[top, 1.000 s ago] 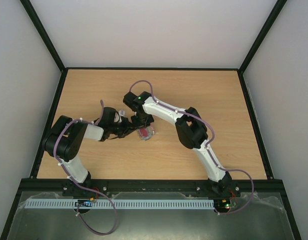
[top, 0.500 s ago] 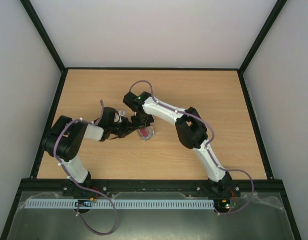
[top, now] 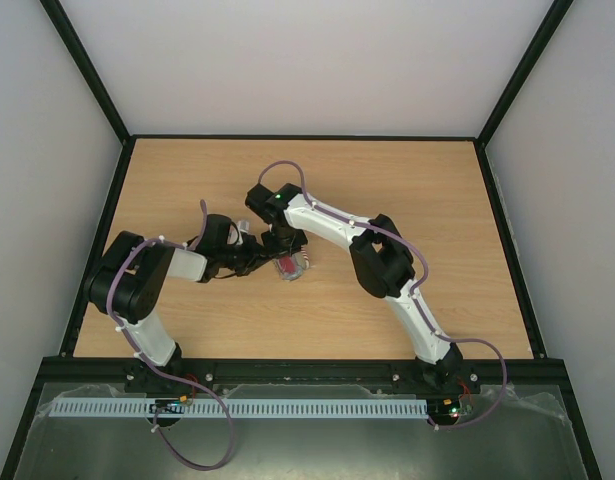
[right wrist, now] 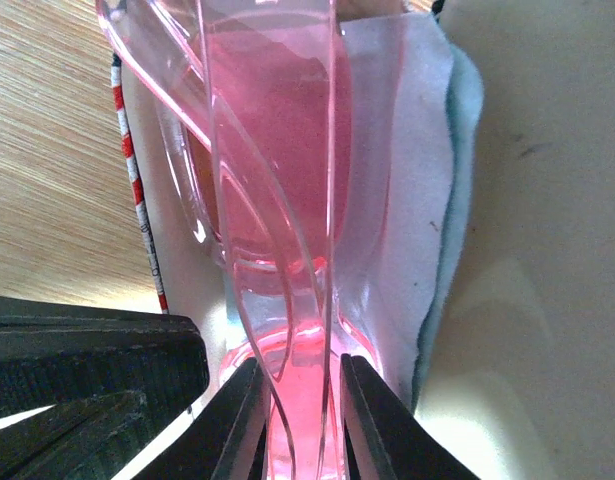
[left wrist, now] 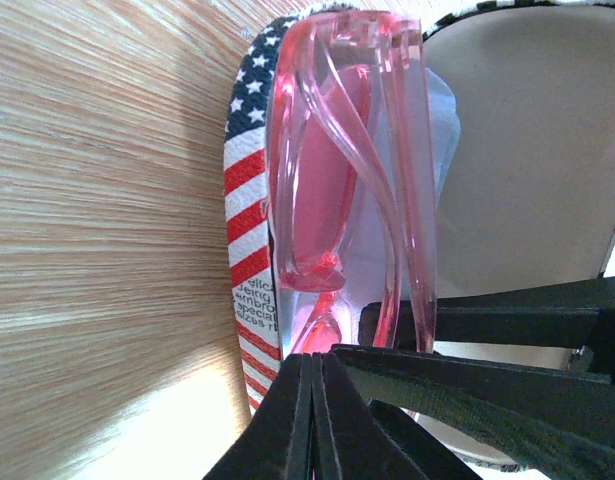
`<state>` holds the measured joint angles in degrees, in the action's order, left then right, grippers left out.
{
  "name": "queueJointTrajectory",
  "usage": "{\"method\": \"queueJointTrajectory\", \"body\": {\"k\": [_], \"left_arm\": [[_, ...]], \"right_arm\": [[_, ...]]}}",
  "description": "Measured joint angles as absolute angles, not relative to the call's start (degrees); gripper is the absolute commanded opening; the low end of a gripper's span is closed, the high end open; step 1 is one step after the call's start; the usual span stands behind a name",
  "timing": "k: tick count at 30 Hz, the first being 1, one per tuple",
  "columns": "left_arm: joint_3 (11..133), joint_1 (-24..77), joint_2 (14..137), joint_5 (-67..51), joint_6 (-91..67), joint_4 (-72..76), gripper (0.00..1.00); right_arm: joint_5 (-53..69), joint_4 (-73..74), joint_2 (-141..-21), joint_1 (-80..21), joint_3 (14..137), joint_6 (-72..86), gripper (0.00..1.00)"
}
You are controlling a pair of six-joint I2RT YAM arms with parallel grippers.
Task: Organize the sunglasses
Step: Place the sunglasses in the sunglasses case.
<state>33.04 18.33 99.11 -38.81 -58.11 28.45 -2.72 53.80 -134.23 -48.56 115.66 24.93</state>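
The sunglasses (right wrist: 277,130), translucent red-pink and folded, stand on edge inside the open flag-print case (left wrist: 249,200), against a light blue cloth (right wrist: 442,180) that lines it. My right gripper (right wrist: 295,420) reaches down into the case, its two fingers pressed to either side of the sunglasses' frame. My left gripper (left wrist: 315,400) sits at the case's near rim with its pads squeezed together and nothing visible between them. In the top view both grippers meet over the case (top: 290,266) left of the table's middle.
The case's pale inner lid (left wrist: 527,150) stands open beside the glasses. Bare wooden table (top: 407,190) surrounds the case, bounded by a black frame and white walls. The right arm's fingers (left wrist: 507,320) cross just in front of my left gripper.
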Motion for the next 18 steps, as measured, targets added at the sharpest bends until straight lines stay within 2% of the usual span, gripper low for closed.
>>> {"method": "queueJointTrajectory", "body": {"k": [12,18], "left_arm": [[33.04,18.33,99.09,-38.87,-58.08,28.40,0.02],[33.06,18.33,99.09,-38.85,-58.06,28.40,0.02]], "right_arm": [[-3.68,53.82,-134.02,-48.62,115.66,25.08,0.24],[-4.29,53.82,-133.36,-48.62,115.63,25.17,0.28]]}}
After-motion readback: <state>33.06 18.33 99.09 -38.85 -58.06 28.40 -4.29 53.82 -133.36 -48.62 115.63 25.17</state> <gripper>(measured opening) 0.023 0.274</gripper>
